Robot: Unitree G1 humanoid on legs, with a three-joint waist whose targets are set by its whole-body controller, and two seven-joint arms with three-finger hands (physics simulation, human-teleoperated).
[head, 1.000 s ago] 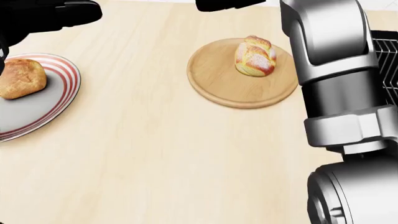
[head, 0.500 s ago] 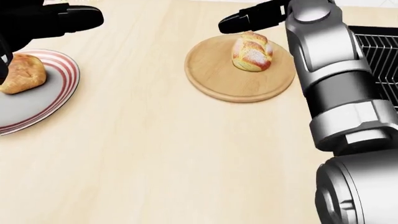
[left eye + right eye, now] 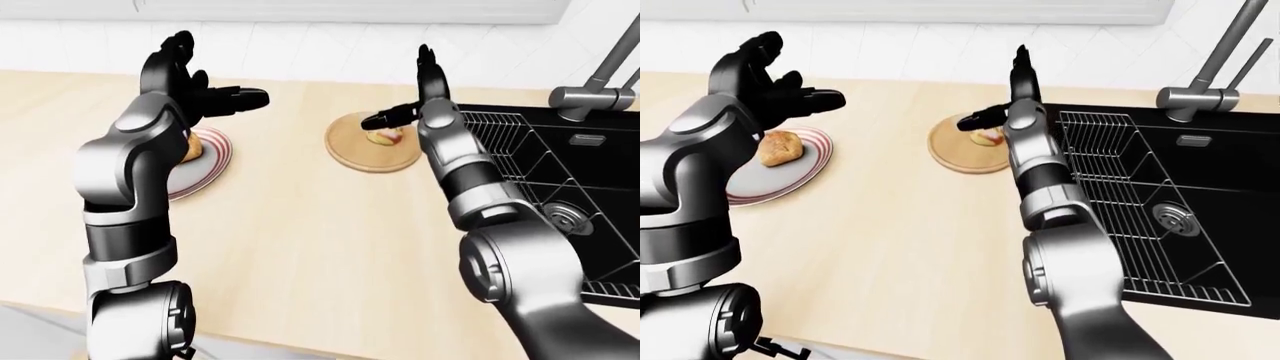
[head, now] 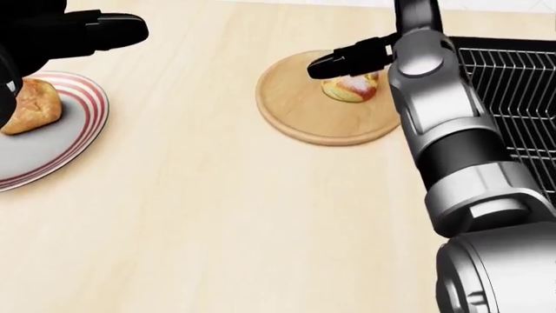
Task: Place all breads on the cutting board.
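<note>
A golden, white-dusted braided bread (image 4: 352,88) sits by the cutting board's (image 4: 304,117) top-right rim, under the spread right hand (image 4: 369,52). A brown roll (image 3: 779,148) lies on the striped plate (image 3: 790,176) beneath the spread left hand (image 3: 765,71).

Both hands (image 3: 195,86) (image 3: 1015,97) raised, fingers spread

light: bright, even, seemingly from above | shadows: faint, soft | glare: pale sheen on arm shells | focus: sharp throughout | edge distortion: none apparent
</note>
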